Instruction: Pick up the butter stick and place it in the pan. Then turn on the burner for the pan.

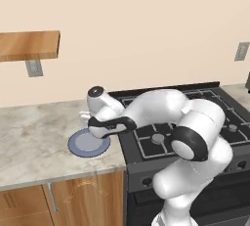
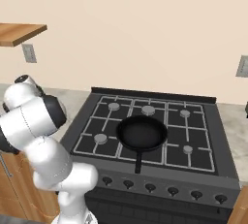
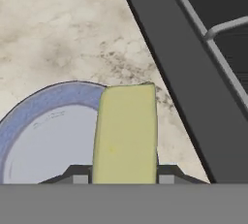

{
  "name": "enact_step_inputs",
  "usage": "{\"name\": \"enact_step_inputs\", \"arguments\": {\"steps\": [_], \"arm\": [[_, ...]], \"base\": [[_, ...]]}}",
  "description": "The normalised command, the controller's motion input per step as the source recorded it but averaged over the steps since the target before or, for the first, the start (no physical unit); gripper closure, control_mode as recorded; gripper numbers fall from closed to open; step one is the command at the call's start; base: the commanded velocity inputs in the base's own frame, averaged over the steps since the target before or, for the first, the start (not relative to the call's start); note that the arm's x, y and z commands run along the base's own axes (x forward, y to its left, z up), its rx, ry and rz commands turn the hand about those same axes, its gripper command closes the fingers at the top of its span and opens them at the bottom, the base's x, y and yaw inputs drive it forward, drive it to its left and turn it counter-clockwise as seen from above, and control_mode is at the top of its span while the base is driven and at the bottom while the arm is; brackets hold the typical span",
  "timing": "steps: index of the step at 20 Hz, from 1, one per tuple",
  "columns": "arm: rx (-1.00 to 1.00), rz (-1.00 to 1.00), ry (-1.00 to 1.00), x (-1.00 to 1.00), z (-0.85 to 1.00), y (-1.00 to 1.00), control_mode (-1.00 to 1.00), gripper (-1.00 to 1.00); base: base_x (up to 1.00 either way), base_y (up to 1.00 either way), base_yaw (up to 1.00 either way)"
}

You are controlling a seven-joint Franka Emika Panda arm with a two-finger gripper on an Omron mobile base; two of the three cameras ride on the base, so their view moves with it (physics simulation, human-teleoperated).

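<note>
Hand view has the tool (image 3: 124,179) clamped across the butter (image 3: 126,131), over the plate (image 3: 43,121) beside the stove (image 3: 193,72); light, soft and greasy, it probably wants gentle mid-length pressure.

Open counter (image 1: 34,132) beside plate (image 1: 78,145)

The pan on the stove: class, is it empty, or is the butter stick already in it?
Empty. The right base view shows the pan bare inside; the butter stick sits over the plate.
</note>
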Motion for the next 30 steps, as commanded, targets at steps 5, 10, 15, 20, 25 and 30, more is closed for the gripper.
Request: {"name": "enact_step_inputs", "arguments": {"steps": [5, 10, 15, 20, 25, 30], "arm": [[0.02, -0.06, -0.08, -0.26, 0.69, -0.79, -1.0, 1.0], [0.09, -0.14, -0.03, -0.42, 0.46, -0.95, -1.0, 1.0], [0.1, -0.13, -0.01, -0.27, 0.55, -0.96, -1.0, 1.0], [0.11, -0.12, 0.0, -0.22, 0.4, -0.99, -1.0, 1.0], [0.13, -0.14, 0.02, -0.03, 0.23, -0.98, -1.0, 1.0], [0.14, -0.13, 0.08, 0.0, 0.04, -0.98, -1.0, 1.0]], "base": [[0.0, 0.0, 0.0], [0.0, 0.0, 0.0], [0.0, 0.0, 0.0], [0.0, 0.0, 0.0], [0.0, 0.0, 0.0], [0.0, 0.0, 0.0]]}}
